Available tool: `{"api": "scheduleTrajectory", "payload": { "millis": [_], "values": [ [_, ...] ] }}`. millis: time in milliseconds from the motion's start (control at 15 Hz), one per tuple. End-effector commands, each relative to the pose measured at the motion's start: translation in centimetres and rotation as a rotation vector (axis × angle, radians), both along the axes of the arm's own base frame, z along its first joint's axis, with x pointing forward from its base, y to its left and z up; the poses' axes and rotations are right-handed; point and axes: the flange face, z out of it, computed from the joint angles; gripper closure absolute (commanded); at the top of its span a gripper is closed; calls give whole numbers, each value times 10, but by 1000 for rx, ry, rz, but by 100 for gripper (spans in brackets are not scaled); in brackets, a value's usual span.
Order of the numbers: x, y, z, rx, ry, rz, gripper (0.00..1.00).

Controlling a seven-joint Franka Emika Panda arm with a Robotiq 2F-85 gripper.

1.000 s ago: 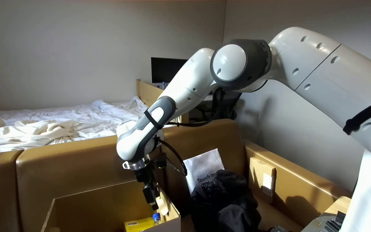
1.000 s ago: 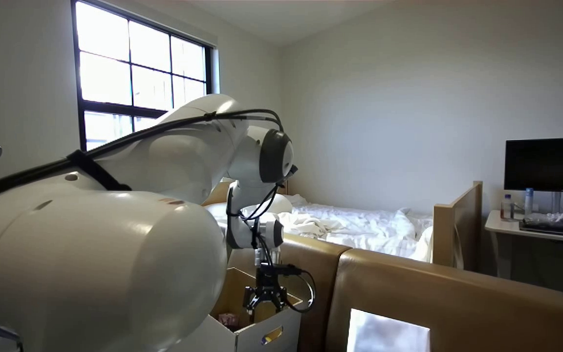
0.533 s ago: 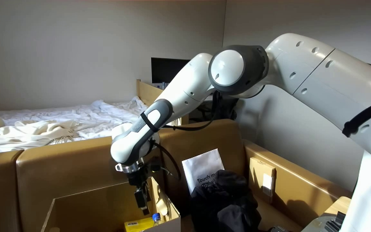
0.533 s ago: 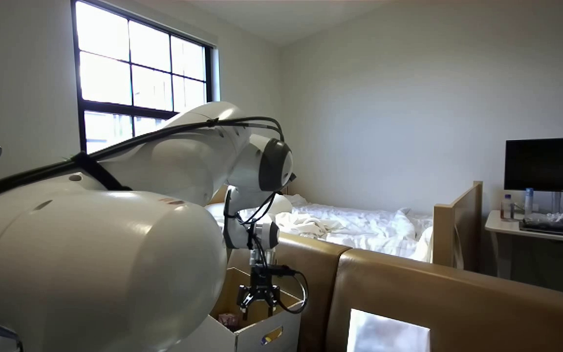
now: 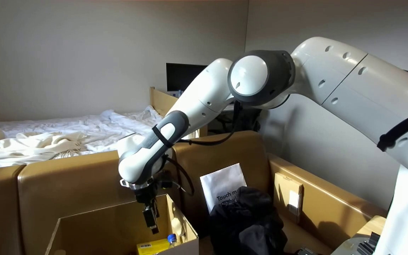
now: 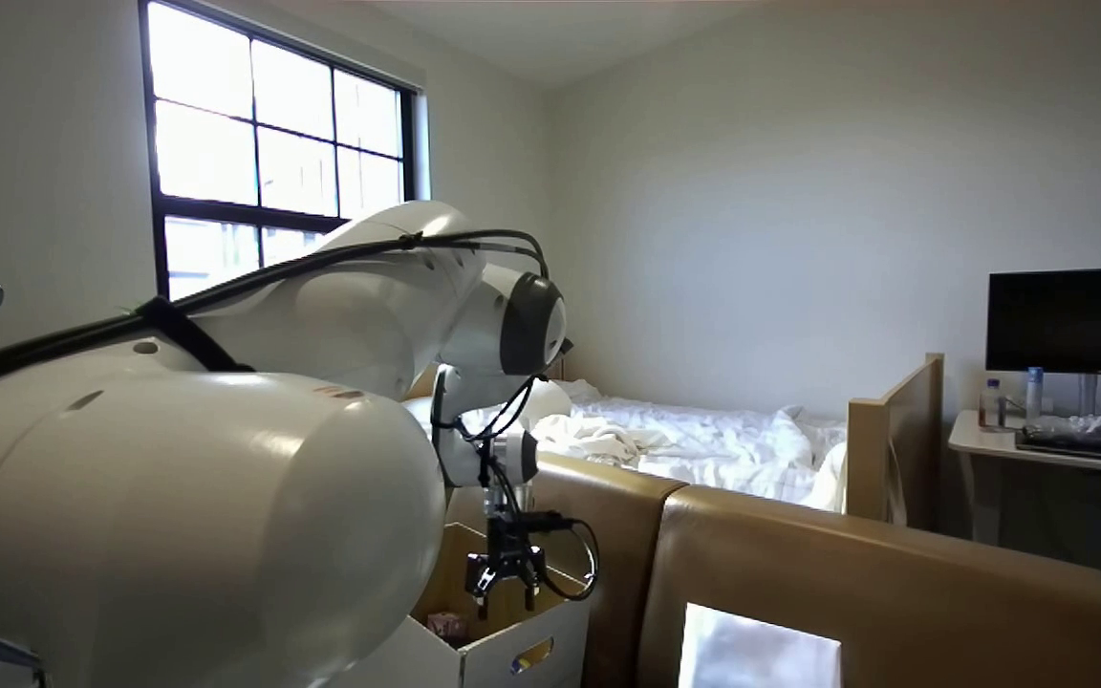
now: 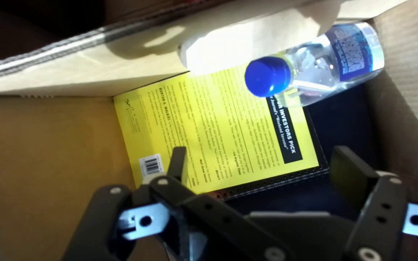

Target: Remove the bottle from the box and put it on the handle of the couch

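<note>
The cardboard box (image 5: 97, 228) had thin plain-brown walls, the corrugations showing along their cut edges. Behind the box rose the couch back (image 5: 73, 187), tan and smooth with a soft leather-like sheen, and well apart from the box, past a rumpled heap of black cloth (image 5: 248, 221) and a white printed sheet (image 5: 224, 185), ran the boxy, flat-topped armrest (image 5: 322, 189). Low inside the box I could see a yellow book (image 7: 212, 127), its cover crowded with small print and a barcode.

The plastic bottle (image 7: 316, 69), clear and rounded with a blue cap and a blue label, was inside the box as well, close by one corner, cap upward; whether it stood straight or leaned I couldn't tell. It sat lower in the box than the gripper (image 7: 261, 163) and nearer that corner, outside the span of the fingers (image 7: 350, 174) and apart from them.

The gripper hung over the box, black and jointed, pointing down. Its fingers were spread wide, facing each other across bare space, and part of the yellow book showed through the gap.
</note>
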Motion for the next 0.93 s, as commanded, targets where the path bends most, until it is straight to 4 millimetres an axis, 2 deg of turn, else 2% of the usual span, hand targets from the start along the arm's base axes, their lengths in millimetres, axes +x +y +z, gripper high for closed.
{"api": "scheduleTrajectory", "payload": {
  "millis": [0, 267, 467, 867],
  "values": [
    [9, 3, 7, -89, -77, 10, 0],
    [13, 3, 2, -221, -152, 10, 0],
    [9, 2, -8, -281, -129, 6, 0],
    [7, 2, -12, -256, -98, 12, 0]
  ]
}}
